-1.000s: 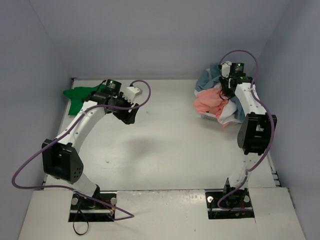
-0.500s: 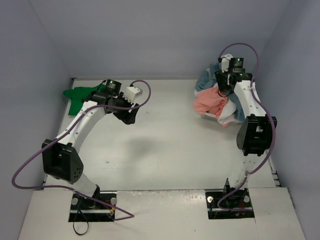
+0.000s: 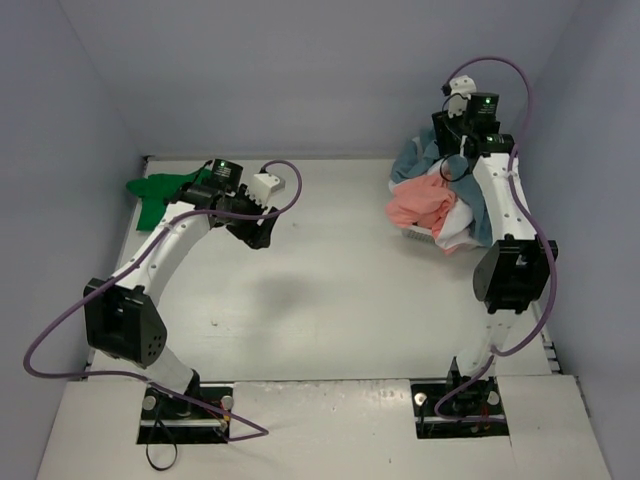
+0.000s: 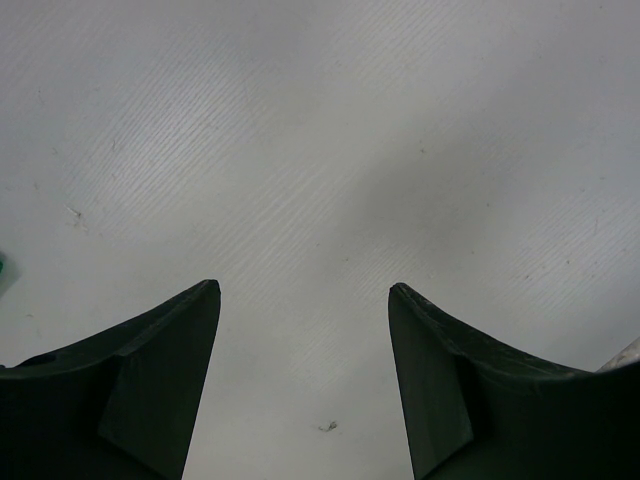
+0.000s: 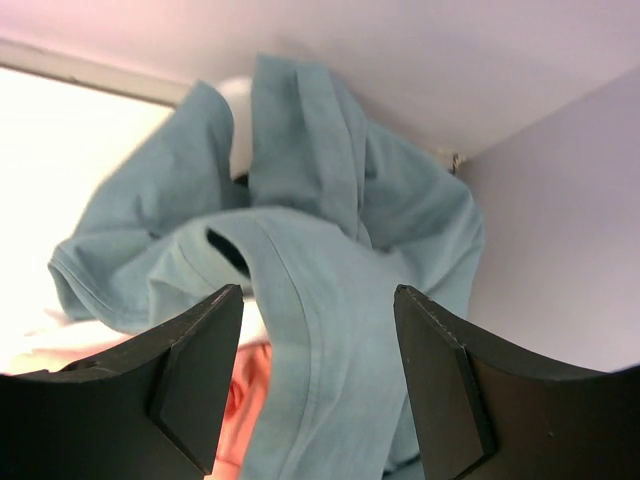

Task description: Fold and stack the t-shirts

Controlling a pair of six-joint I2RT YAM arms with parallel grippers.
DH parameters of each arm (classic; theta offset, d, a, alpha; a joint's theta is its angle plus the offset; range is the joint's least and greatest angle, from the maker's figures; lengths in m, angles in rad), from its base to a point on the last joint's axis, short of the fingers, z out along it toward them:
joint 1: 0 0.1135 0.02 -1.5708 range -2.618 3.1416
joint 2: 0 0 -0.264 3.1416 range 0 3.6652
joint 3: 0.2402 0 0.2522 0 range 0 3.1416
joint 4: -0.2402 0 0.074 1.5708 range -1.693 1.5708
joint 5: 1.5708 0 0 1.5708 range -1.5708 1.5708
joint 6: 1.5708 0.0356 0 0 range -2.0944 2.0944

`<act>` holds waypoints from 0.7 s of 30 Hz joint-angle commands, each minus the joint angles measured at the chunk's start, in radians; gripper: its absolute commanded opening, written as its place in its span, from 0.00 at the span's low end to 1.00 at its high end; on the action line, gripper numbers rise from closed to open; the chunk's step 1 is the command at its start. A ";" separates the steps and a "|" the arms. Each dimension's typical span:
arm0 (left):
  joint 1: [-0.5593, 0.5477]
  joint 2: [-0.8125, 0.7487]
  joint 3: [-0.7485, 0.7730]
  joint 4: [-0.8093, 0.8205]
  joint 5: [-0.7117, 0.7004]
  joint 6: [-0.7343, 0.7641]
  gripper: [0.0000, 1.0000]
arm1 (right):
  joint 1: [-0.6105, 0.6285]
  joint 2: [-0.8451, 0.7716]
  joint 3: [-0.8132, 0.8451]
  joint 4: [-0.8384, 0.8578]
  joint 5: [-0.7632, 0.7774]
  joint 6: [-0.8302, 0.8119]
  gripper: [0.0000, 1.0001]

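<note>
A heap of t-shirts sits at the back right: a light blue one [image 3: 408,162] on top, a salmon pink one [image 3: 413,206] and a white one [image 3: 455,228] under it. My right gripper [image 3: 452,165] hovers above the heap, open. In the right wrist view a fold of the light blue t-shirt [image 5: 320,210] runs under the gap of the right gripper [image 5: 318,292], and neither finger touches it. A bright green t-shirt [image 3: 152,190] lies at the back left. The left gripper [image 3: 258,236] hangs open over bare table [image 4: 300,150], nothing in it.
A white mesh basket [image 3: 414,233] peeks out under the heap, close to the right wall. The back wall stands just behind the right gripper. The left arm's upper links pass over part of the green t-shirt.
The right gripper has opened and risen out of the heap toward the back wall, leaving the cloth behind. The left arm has not moved.
</note>
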 commanded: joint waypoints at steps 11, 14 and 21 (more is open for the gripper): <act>0.018 0.018 0.025 0.021 0.011 0.006 0.63 | 0.043 0.146 0.096 0.057 -0.175 0.037 0.59; 0.018 0.023 0.030 0.018 0.012 0.004 0.63 | 0.048 0.161 0.091 0.052 -0.166 0.034 0.59; 0.019 0.022 0.034 0.015 0.012 0.001 0.63 | 0.048 0.150 0.065 0.058 -0.144 0.035 0.32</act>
